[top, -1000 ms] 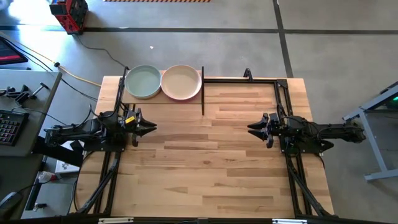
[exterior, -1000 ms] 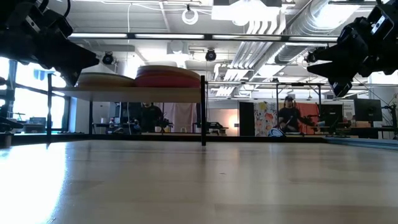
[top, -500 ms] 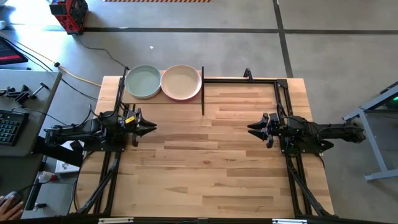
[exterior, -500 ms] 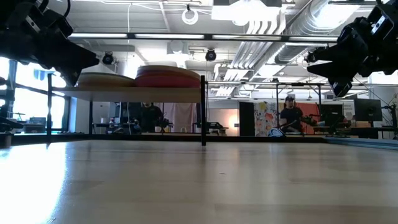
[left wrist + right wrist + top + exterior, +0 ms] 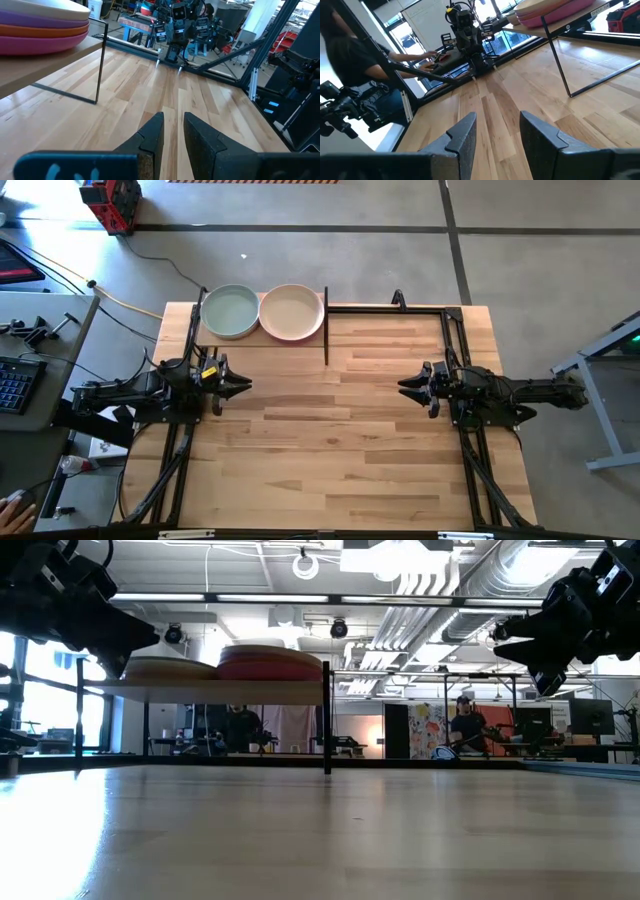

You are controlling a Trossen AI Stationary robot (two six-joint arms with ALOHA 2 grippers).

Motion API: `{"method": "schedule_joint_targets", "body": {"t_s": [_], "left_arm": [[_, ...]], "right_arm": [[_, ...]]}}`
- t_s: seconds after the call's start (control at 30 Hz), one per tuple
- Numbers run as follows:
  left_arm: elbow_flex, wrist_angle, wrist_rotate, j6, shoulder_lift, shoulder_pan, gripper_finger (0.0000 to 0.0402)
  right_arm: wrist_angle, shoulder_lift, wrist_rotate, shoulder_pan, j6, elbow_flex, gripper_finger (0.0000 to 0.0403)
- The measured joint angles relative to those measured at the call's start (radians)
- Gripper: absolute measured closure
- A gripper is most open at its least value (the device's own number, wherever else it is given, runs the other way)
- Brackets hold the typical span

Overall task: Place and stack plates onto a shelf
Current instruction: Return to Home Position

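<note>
Two stacks of plates sat just beside each other on the shelf (image 5: pixel 220 690), raised on thin black posts. The shelf stood off to one side of my left hand (image 5: pixel 243 386) and well apart from my right hand (image 5: pixel 403 388). The stack closer to my left hand had a mint green plate (image 5: pixel 229 311) on top. The other had a cream plate (image 5: pixel 291 312) over purple (image 5: pixel 30 25), orange (image 5: pixel 45 34) and magenta (image 5: pixel 35 45) ones. Both hands hung above the bare wooden desk (image 5: pixel 340 440), pointing at each other across it. My left hand's fingers were slightly parted, my right hand's spread wider, and neither held anything. Far behind my right hand, a person (image 5: pixel 465 728) sat in the room.
</note>
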Motion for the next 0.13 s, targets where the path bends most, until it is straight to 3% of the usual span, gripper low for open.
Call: {"method": "schedule_joint_targets", "body": {"t_s": [0.13], "left_arm": [[0.0,0.0,0.0,0.0,0.0,0.0,0.0339]], "right_arm": [[0.0,0.0,0.0,0.0,0.0,0.0,0.0269]]}}
